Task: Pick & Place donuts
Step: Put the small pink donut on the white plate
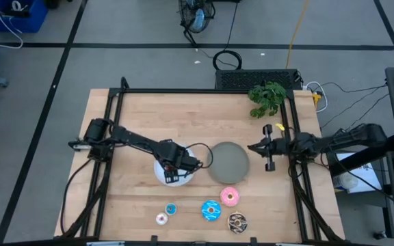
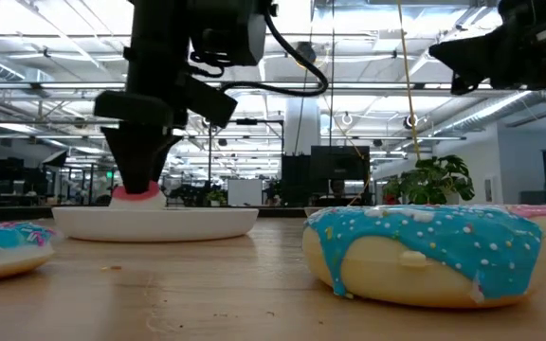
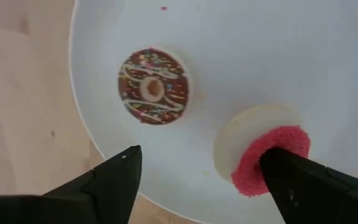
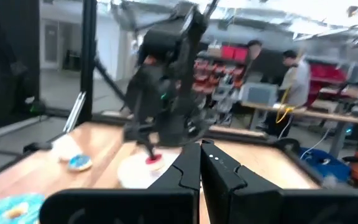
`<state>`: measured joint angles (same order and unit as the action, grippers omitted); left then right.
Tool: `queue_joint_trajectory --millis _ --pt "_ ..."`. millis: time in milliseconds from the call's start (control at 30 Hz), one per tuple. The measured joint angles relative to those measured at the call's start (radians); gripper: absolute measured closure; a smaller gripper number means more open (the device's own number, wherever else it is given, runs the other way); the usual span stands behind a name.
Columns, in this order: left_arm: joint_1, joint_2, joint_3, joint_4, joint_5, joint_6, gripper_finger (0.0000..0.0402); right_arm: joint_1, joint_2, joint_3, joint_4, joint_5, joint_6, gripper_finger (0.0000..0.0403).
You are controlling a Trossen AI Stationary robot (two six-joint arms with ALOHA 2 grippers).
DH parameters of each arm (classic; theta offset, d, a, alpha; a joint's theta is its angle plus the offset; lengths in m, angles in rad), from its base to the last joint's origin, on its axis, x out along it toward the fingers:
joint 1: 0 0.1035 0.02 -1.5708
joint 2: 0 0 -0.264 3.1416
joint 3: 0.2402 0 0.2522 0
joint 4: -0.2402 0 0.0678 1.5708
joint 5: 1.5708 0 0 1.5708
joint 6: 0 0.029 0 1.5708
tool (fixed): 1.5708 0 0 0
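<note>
1. Nearest the low cam: large blue donut [image 2: 425, 251] w/ white sprinkles, flat on the table [image 1: 135, 116]; pink donut [image 1: 230, 197] just beside it, brown sprinkled donut [image 1: 237, 221] near the front edge.
2. Two tiny ones lie left of those: tiny blue donut [image 1: 171, 209] and white-pink donut [image 1: 161, 219], both loose on the wood.
3. White plate [image 3: 241, 68] holds two: tiny brown donut [image 3: 152, 87], flat, and tiny red donut [image 3: 263, 158], which looks tilted, one edge up.
4. Left gripper [image 3: 197, 180] is over the white plate; fingers apart, one finger [image 3: 309, 183] touching or just beside the red ring. Not clamped on anything.
5. Grey plate [image 1: 229, 162] beside the white one; nothing seen on it.
6. Right gripper [image 4: 201, 163] is moving at the table's right side, fingers together, holding nothing.
7. Handling (judgement): rings look light, rigid, smooth-glazed, so likely to skid or tip. Best hold: across the outer rim, or one finger through the hole; approach flat from above.
8. Plant [image 1: 267, 98] at the far right corner, clear of the work.
</note>
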<state>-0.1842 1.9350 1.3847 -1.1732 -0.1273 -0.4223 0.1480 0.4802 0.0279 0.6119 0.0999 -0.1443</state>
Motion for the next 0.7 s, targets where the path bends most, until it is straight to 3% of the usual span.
queue_joint_trajectory --millis 167,333,700 --pt "0.014 0.000 0.000 0.000 -0.003 -0.071 0.0045 0.064 0.272 0.091 0.047 0.001 -0.029 0.0403" --pt "-0.008 -0.009 -0.001 0.022 0.003 -0.095 0.0015 0.138 0.581 0.222 0.249 0.002 -0.110 0.0403" --pt "-0.050 -0.012 -0.001 -0.011 -0.018 -0.170 0.0012 0.194 1.129 0.628 0.292 0.011 -0.179 0.0403"
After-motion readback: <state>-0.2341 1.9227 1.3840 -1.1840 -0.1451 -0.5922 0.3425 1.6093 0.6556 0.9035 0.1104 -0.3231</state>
